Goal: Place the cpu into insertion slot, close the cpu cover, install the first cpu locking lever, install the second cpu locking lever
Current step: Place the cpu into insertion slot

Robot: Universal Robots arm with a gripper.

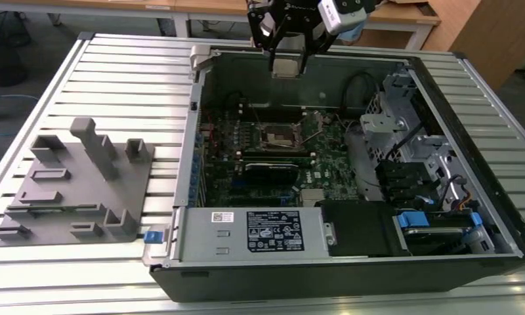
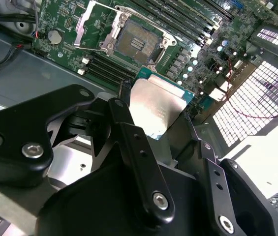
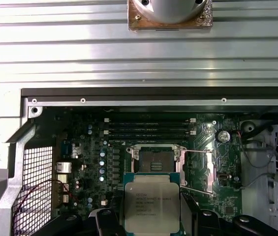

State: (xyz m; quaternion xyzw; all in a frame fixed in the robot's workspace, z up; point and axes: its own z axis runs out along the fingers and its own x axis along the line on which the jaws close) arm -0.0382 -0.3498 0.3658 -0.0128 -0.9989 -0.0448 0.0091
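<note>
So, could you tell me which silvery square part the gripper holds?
The cpu, solid-topped, in the gripper; the windowed cpu cover lies open beside the insertion slot.

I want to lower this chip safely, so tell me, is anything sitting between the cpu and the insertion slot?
Nothing visible does. The gripper holds the cpu in its jaws above the insertion slot, whose dark centre lies bare. The cpu cover is swung open to one side of it.
</note>
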